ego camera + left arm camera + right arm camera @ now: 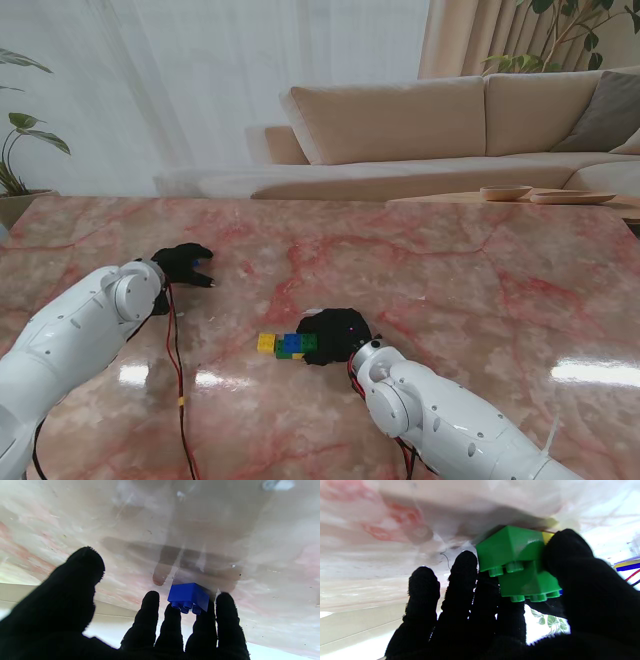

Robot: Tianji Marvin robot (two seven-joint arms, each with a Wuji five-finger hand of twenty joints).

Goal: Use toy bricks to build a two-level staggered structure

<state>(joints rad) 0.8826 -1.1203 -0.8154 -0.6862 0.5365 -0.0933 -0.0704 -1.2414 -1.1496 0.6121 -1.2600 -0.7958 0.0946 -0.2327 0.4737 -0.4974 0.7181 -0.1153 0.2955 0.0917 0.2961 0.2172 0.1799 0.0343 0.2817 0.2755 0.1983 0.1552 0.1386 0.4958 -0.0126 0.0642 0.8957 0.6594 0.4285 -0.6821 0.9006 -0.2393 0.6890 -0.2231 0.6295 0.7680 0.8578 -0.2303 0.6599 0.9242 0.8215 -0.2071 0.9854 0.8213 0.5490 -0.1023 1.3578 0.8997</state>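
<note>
- On the marble table [450, 270], centre-front: brick row w/ yellow brick [266, 343], blue brick [291, 344], green bricks [517, 562].
- Right hand [335, 335] grasping the green bricks, one stacked staggered on the other; thumb on one side, fingers on the other.
- Left hand [183, 264] well apart to the left, fingers spread, holding nothing.
- Loose blue brick [188, 597] on table at left fingertips [150, 600].

We are working in a home living room: beyond our hands stands a long beige sofa [440, 125] before sheer white curtains [250, 70], houseplants [25, 140] at either side, and the pink-veined marble table [450, 270] under our hands looks like household furniture.
</note>
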